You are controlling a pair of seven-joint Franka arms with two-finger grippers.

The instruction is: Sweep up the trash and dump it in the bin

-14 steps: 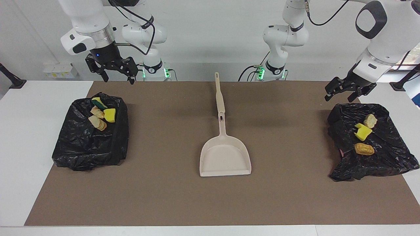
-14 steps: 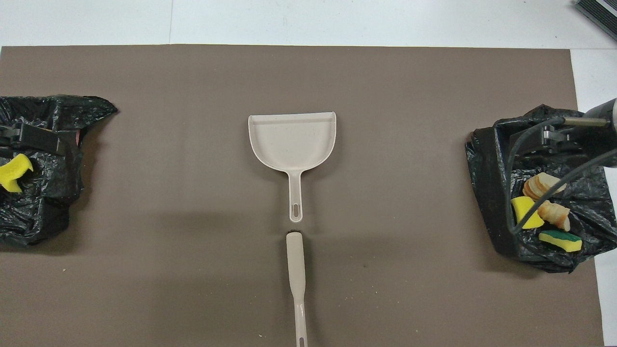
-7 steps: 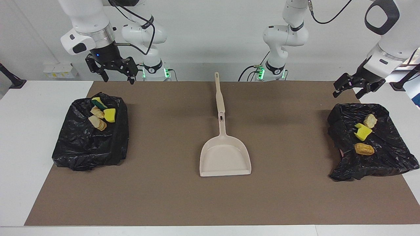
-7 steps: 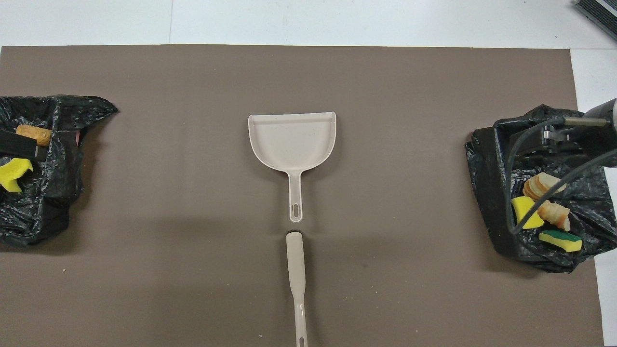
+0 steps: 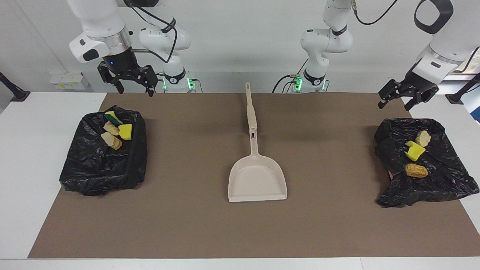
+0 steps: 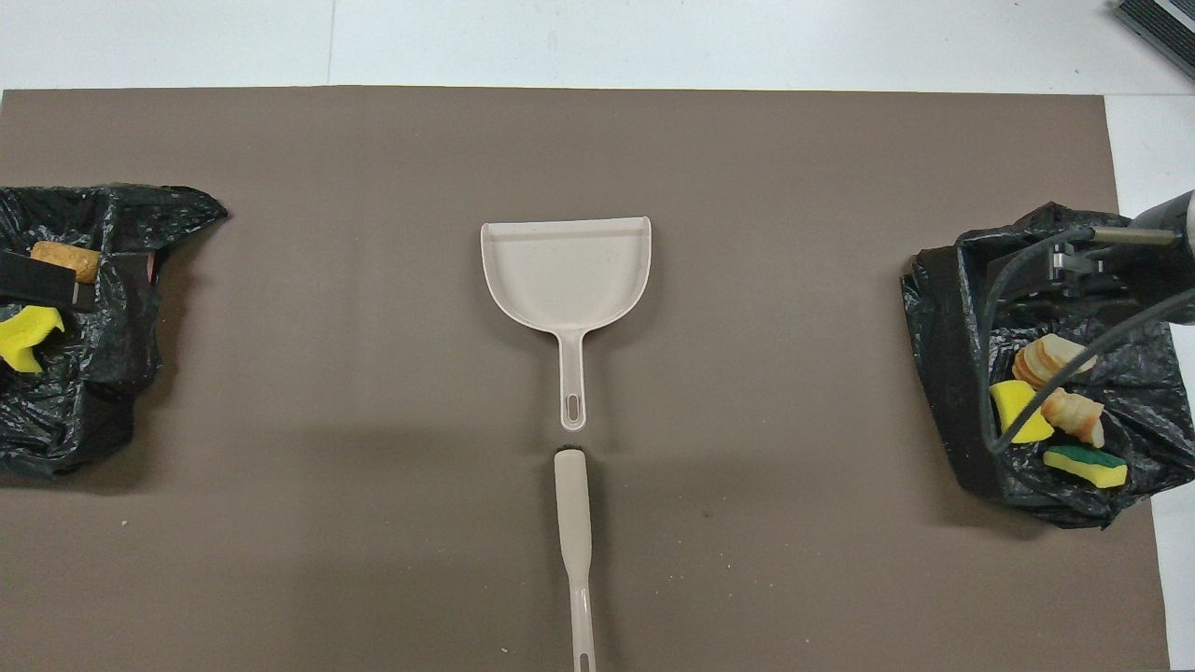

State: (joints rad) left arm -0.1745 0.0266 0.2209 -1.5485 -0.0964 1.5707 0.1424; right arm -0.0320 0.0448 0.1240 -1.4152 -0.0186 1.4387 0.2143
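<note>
Trash lies in two black-bagged bins. The bin (image 5: 93, 172) at the right arm's end holds a yellow-and-green sponge piece (image 5: 112, 117), a yellow chunk (image 5: 125, 132) and bread-like lumps (image 5: 111, 139). The bin (image 5: 442, 180) at the left arm's end holds a tan lump (image 5: 423, 138), a yellow sponge (image 5: 414, 151) and an orange-brown lump (image 5: 416, 170). My right gripper (image 5: 136, 92) hangs open and empty above its bin's robot-side rim. My left gripper (image 5: 394, 104) hangs open and empty, high over the other bin's robot-side rim.
A beige dustpan (image 5: 257, 180) lies flat at the middle of the brown mat (image 5: 187, 225), its handle pointing toward the robots. A beige brush handle (image 5: 250, 108) lies in line with it, nearer to the robots. White table borders the mat at both ends.
My left gripper has risen and moved slightly outward, still over its bin, uncovering the orange-brown lump in the overhead view. The right gripper has stayed still.
</note>
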